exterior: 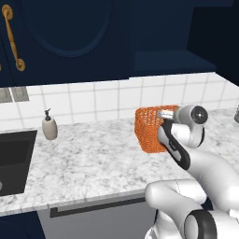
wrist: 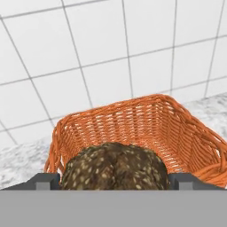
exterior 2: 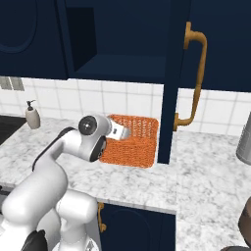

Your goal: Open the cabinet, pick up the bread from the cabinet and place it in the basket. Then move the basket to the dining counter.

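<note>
The orange basket (exterior: 149, 133) (exterior 2: 139, 130) (wrist: 133, 115) stands on the marble counter against the tiled wall. My gripper (exterior: 161, 113) (exterior 2: 125, 132) (wrist: 115, 181) reaches over its near rim, jaws spread wide. A brown seeded bread (wrist: 115, 166) is gripped between the fingertips (wrist: 46, 181), just above the basket. Above, the navy cabinet (exterior 2: 127, 66) (exterior: 172, 60) is open, its door (exterior 2: 174, 73) swung out just right of the basket. The dining counter is out of view.
A soap dispenser (exterior: 49, 126) (exterior 2: 32, 116) stands beside the black sink (exterior: 14, 161) on the left. A grey metal object (exterior 2: 245, 142) is at the far right of the counter. The open door's edge hangs close to the basket's right side.
</note>
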Controlling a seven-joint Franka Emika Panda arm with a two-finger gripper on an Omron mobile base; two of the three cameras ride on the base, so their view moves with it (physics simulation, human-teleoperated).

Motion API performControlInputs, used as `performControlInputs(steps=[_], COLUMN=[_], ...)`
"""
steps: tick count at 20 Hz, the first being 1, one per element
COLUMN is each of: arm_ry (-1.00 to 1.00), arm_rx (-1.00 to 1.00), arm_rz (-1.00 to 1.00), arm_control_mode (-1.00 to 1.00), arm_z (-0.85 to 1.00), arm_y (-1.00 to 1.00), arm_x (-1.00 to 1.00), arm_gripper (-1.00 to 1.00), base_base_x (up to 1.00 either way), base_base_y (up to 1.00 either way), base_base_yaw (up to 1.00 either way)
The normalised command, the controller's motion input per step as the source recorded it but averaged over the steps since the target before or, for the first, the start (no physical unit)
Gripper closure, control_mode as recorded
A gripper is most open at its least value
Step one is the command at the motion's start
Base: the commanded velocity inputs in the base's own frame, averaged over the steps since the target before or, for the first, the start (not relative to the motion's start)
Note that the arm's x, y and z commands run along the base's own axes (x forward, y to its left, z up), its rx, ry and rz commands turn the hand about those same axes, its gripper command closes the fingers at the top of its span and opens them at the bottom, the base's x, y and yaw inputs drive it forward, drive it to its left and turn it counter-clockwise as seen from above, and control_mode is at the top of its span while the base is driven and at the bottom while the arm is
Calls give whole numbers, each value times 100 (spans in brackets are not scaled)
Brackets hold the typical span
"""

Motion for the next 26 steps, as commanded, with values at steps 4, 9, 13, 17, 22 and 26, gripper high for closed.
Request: performControlInputs(steps=[4, 9, 13, 17, 22, 26], arm_ry=[1, 5, 16, 10, 1, 3], arm_rx=[0, 0, 0, 1, 2, 3], arm_rz=[0, 0, 0, 0, 0, 0], arm_control_mode=[-100, -100, -100, -100, -100, -100], arm_z=[-22, 0, 1, 0, -17, -22], arm_y=[-17, -4, 0, 0, 0, 0], arm_x=[9, 16, 18, 46, 25, 25], arm_gripper=[100, 100, 100, 100, 100, 100], base_base_x=[0, 0, 0, 0, 0, 0], base_base_y=[0, 0, 0, 0, 0, 0], base_base_yaw=[0, 0, 0, 0, 0, 0])
